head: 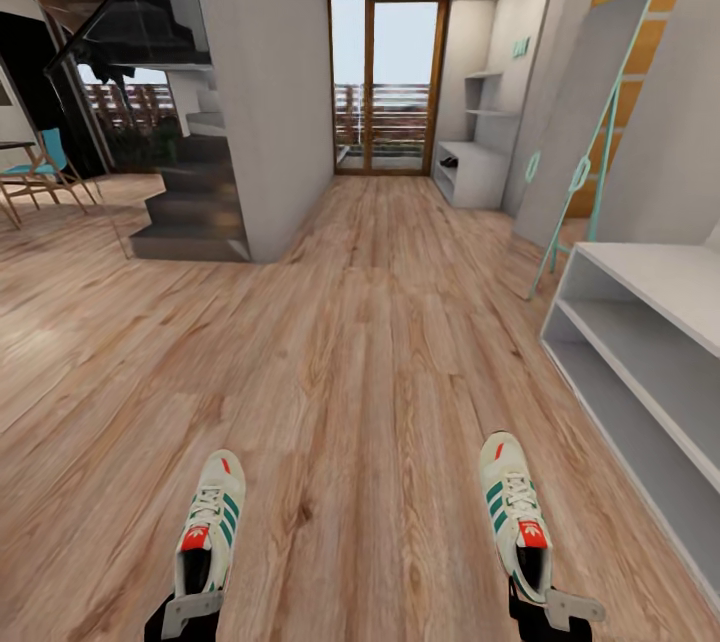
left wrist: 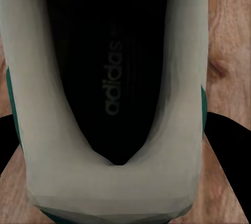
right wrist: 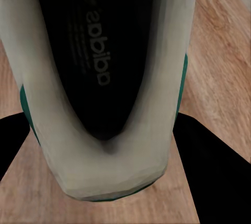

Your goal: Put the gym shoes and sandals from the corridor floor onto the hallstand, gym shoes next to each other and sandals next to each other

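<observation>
Both gym shoes sit at the near edge of the head view, one at each gripper, toes pointing down the corridor. Left gym shoe [head: 208, 530] is held at the heel by the left gripper [head: 190, 610]; a grey finger lies across the heel collar. Right gym shoe [head: 518, 522] is held the same way by the right gripper [head: 558, 610], with a grey finger projecting past the heel. Each gripper is closed onto its shoe's heel. Whether either sole touches the boards cannot be told.

Corridor floor [head: 370, 362]: light brown wood-grain planks, running from the shoes to the glazed door [head: 388, 82] at the far end.

Hallstand [head: 650, 342]: pale grey unit at the right of the head view, flat top with two open shelf levels beneath. It stands well apart from the right shoe, ahead and to its right.

A grey panel with a teal frame [head: 585, 122] leans on the right wall beyond the hallstand. A second pale bench with stepped shelves [head: 475, 167] stands near the door. A dark staircase [head: 185, 192] rises at the left.

Left wrist view: heel opening and dark insole of the left gym shoe [left wrist: 112, 182], dark finger [left wrist: 232, 150] at its side. Right wrist view: the right gym shoe [right wrist: 112, 177], likewise, with a dark finger [right wrist: 209, 156] alongside.
</observation>
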### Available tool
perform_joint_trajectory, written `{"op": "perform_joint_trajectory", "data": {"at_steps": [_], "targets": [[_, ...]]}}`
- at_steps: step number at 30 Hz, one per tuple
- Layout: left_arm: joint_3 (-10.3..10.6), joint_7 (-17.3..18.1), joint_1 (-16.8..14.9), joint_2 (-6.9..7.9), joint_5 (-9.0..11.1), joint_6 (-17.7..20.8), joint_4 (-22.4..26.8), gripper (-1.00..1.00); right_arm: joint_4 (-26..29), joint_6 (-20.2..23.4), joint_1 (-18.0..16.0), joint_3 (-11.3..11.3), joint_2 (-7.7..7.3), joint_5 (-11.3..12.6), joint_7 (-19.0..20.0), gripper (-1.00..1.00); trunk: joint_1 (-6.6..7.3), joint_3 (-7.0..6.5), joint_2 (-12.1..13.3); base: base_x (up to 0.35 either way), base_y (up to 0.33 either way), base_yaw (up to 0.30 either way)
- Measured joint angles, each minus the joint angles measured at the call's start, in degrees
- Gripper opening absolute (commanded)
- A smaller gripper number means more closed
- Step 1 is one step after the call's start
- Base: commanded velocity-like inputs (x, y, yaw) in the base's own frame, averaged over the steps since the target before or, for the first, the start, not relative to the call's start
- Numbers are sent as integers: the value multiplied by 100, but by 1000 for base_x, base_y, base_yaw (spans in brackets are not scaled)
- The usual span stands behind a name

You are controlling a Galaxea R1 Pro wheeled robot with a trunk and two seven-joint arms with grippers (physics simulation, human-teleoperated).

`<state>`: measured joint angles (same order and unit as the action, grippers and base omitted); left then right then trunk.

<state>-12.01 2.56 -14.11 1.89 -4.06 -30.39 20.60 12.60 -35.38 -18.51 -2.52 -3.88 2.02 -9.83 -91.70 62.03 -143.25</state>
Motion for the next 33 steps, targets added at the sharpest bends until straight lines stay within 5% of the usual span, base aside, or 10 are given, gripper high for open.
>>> {"op": "perform_joint_trajectory", "data": {"at_steps": [33], "targets": [[-7,-3,0,0,-1,0,-7,-100,0,0,0,0,0,0,0,-100,0,0,0,340,0,0]]}}
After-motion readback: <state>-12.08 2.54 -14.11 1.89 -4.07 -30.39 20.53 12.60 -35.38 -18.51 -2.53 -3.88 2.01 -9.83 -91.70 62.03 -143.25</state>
